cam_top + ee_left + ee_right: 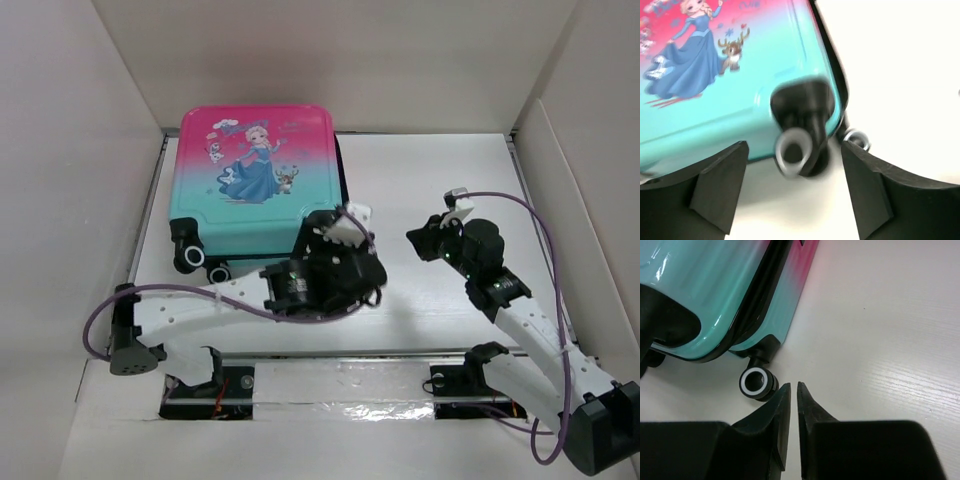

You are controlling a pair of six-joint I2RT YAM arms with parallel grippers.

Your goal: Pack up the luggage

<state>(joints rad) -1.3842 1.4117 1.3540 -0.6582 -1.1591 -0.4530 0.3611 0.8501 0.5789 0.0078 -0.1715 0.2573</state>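
My left gripper point(792, 175) straddled a wheel point(792, 150), spread; right gripper point(793, 392) pressed together, empty. Luggage point(255, 160) lay closed.

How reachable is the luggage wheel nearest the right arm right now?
Probably yes: the right end effector sits just beside that wheel, only bare table between them.
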